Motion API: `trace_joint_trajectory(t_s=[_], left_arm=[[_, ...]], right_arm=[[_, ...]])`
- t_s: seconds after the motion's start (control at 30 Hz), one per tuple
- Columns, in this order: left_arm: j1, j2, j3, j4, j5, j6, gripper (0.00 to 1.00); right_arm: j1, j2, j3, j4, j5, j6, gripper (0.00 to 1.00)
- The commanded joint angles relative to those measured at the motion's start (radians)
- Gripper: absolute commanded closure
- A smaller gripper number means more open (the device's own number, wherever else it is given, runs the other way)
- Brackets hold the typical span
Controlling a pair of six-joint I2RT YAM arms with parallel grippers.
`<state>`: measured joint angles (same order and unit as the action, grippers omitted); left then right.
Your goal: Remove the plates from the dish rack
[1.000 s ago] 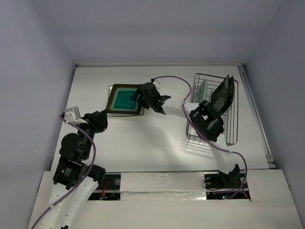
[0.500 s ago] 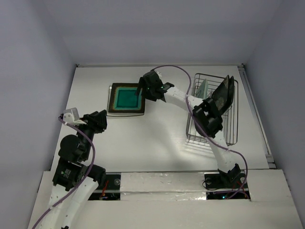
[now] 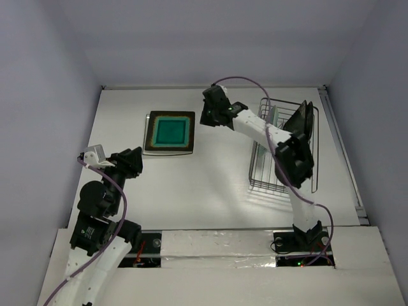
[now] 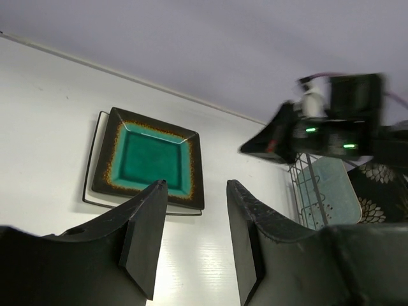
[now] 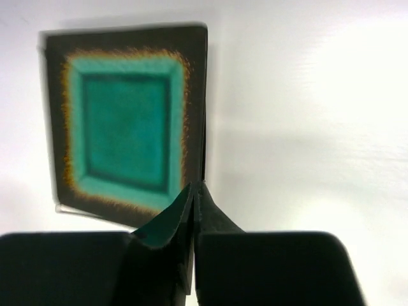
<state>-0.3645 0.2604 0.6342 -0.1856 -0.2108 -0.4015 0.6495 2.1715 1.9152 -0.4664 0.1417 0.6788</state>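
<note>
The dark-rimmed plate with a teal centre lies flat at the far left-centre of the table, on top of a white plate whose thin edge shows around it. My right gripper hovers just right of these plates, shut and empty; in the right wrist view its closed tips are over the teal plate's right rim. The dish rack at the right holds a black flowered plate and a pale mint plate, both standing on edge. My left gripper is open and empty, well short of the teal plate.
The right arm's elbow hangs over the dish rack. A raised strip runs along the table's right edge. Walls close in the table on the left, far and right sides.
My right gripper has pulled back from over the teal plate toward the right and far side, and its jaws have shut. The left arm has stayed put.
</note>
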Motion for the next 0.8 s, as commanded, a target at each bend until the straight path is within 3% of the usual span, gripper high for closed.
trace_joint_trajectory(t_s=[0.0,0.07,0.1,0.2,0.37,0.47,0.6,0.67,0.77], left_arm=[[0.002,-0.021,-0.005,0.037,0.004,0.004,0.61],[0.002,-0.029,-0.005,0.04,0.004,0.004,0.73],[0.002,-0.03,-0.007,0.041,0.004,0.006,0.86],[0.002,-0.036,-0.005,0.038,0.004,0.006,1.0],[0.002,-0.046,-0.001,0.028,0.004,0.004,1.0],[0.002,-0.058,-0.001,0.026,0.004,0.004,0.99],[0.002,-0.069,0.001,0.026,0.004,0.006,0.76],[0.002,-0.067,-0.001,0.026,0.004,0.006,0.71],[0.002,-0.064,0.001,0.025,0.004,0.006,0.67]], right_arm=[[0.007,-0.363,-0.057,0.014,0.154,-0.113,1.0],[0.007,-0.479,-0.158,-0.018,0.275,-0.169,1.0],[-0.007,-0.533,-0.192,-0.064,0.31,-0.182,1.0],[-0.063,-0.731,-0.335,-0.159,0.416,-0.199,1.0],[-0.22,-0.997,-0.518,-0.25,0.453,-0.197,1.0],[-0.337,-1.056,-0.551,-0.287,0.4,-0.231,1.0],[-0.406,-1.005,-0.481,-0.391,0.326,-0.288,0.71],[-0.416,-0.968,-0.452,-0.425,0.375,-0.295,0.65],[-0.468,-0.931,-0.441,-0.417,0.375,-0.298,0.64]])
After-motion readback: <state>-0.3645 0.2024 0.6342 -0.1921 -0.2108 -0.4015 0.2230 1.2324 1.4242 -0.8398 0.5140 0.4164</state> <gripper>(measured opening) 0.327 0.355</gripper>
